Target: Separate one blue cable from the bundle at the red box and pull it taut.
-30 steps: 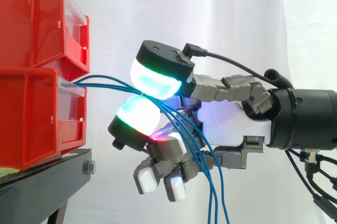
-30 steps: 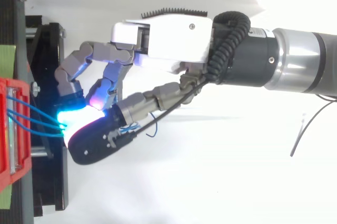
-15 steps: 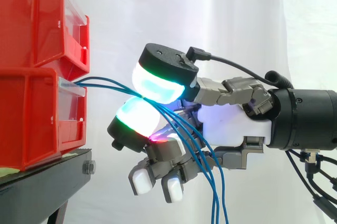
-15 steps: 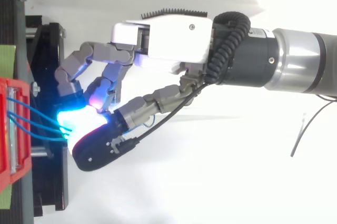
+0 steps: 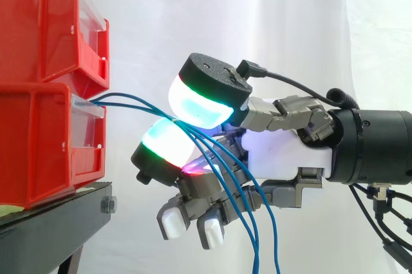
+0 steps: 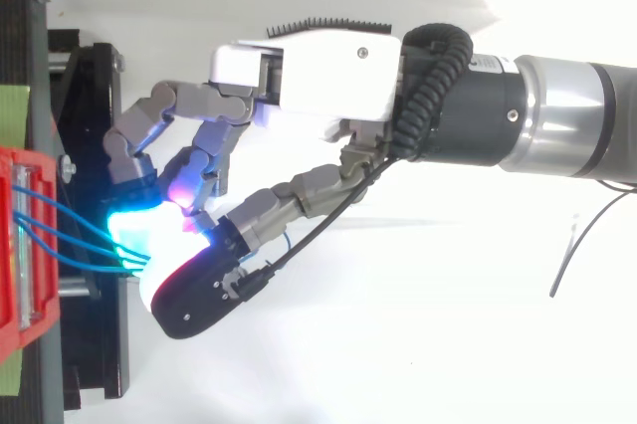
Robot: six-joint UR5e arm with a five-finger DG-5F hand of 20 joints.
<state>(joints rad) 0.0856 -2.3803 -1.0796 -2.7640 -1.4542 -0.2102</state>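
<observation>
Several thin blue cables (image 5: 129, 101) leave the clear front of the lower red bin (image 5: 38, 145) and run right in a bundle. They pass between the thumb's glowing pad (image 5: 199, 100) above and a finger's pad (image 5: 166, 144) below, then fan out and hang down across the hand (image 5: 283, 152). The two pads close on the bundle where it bunches together. The other fingers curl downward under the palm. From above, the cables (image 6: 60, 230) reach from the red bin (image 6: 10, 245) to the cyan-lit pads, and the hand (image 6: 318, 76) comes in from the right.
A second red bin (image 5: 38, 23) is stacked on the lower one. Both rest on a black stand (image 5: 51, 222) at the left, before a white curtain. A thin black wire (image 6: 577, 245) lies at the right in the top view.
The thumb has swung a little to the right in the side view, downward in the top view. The hanging cables have spread apart. The bins and arm have stayed put.
</observation>
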